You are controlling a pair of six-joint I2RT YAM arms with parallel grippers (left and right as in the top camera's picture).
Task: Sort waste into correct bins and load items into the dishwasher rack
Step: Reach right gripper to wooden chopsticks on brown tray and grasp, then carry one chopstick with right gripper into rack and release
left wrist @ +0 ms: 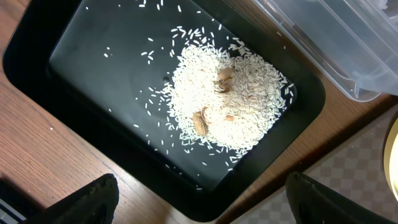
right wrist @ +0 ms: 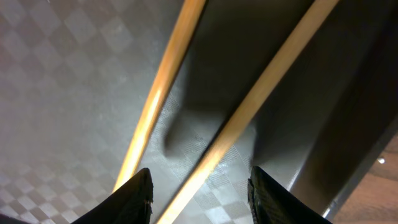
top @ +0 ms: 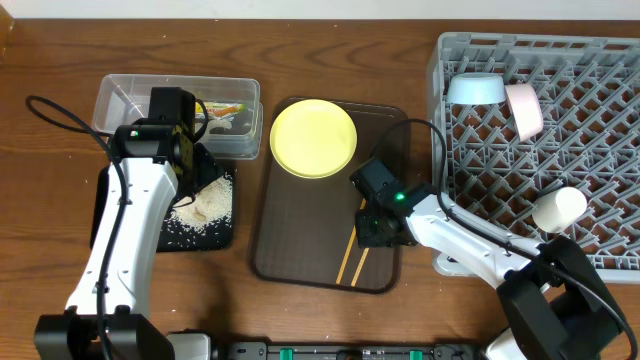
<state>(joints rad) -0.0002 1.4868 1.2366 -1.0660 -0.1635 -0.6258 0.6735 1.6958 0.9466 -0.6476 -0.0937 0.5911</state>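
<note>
The wooden chopsticks [top: 351, 258] lie on the brown serving tray [top: 300, 250]; in the right wrist view one chopstick [right wrist: 249, 112] runs between my open right gripper's [right wrist: 199, 196] fingers, the other [right wrist: 155, 99] just left. The yellow plate [top: 313, 137] sits at the tray's far end. Rice grains [left wrist: 227, 99] with a few tan bits lie in the black tray [left wrist: 81, 56]. My left gripper [left wrist: 199, 202] is open and empty above that tray. The clear tub [top: 125, 100] holds the wrapper [top: 226, 110]. The grey rack [top: 560, 150] holds the blue bowl [top: 475, 89], a pale pink cup [top: 524, 110] and a white cup [top: 558, 208].
The clear tub's corner [left wrist: 348, 56] shows at the upper right of the left wrist view, next to the black tray. The rack stands right of the brown tray. Bare wooden table [top: 60, 60] lies left of the tub and at the front left.
</note>
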